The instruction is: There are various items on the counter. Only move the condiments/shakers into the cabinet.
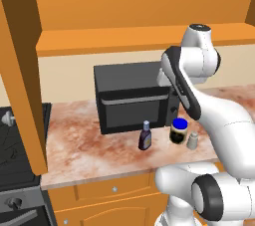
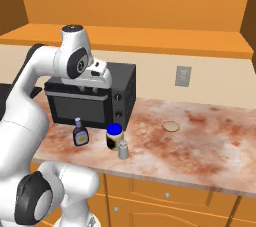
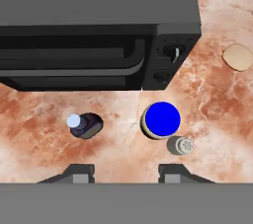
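Hand view looked straight down on the counter, where the gripper hung high above the stone with its fingertips spread wide and nothing between them. Below it, three condiments stood in a loose row in front of the black microwave, near the counter's front edge: a slim dark bottle with a pale cap, a squat blue-lidded jar and, just beside the jar toward the front edge, a tiny grey shaker. The bottle stood well apart from the jar. A flat tan disc lay farther along the counter, toward its back edge, past the microwave's control side. In the right base view the white arm arched over the microwave, and the cabinet ran along the wall above, its shelf board over the appliance. In the left base view a tall orange door panel stood over the counter's left end.
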Motion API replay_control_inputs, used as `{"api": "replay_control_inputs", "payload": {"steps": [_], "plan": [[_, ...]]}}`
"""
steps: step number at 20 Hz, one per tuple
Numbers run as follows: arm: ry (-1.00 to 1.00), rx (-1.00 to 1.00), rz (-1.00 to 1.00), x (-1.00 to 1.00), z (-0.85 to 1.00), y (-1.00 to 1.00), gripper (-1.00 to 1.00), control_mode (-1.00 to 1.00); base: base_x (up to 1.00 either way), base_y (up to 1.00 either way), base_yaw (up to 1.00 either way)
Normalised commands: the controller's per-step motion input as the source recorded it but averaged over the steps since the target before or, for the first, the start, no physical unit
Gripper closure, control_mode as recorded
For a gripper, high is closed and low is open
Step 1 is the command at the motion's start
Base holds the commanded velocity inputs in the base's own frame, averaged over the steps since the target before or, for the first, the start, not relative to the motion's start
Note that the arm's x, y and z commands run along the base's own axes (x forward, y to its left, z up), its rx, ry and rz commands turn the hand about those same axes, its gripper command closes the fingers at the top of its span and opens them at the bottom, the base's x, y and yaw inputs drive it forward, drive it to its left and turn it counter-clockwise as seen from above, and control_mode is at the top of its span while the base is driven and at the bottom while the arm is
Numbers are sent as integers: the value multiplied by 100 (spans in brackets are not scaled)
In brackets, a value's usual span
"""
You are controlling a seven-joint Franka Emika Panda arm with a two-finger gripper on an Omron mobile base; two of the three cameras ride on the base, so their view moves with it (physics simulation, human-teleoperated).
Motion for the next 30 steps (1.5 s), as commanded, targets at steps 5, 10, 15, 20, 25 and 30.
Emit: {"api": "replay_control_inputs", "payload": {"steps": [5,10,15,20,25,30], "plan": [[-4,-2,0,-43,-3,3,-100,-100,0,0,0],[-19,-6,0,-83,-3,20,-100,-100,0,0,0],[-15,-11,-4,-56,0,59,-100,-100,0,0,0],[-22,-8,-9,-23,-1,75,-100,-100,0,0,0],[-15,-4,-11,0,-3,56,-100,-100,0,0,0],[-5,-4,-16,0,-16,39,-100,-100,0,0,0]]}}
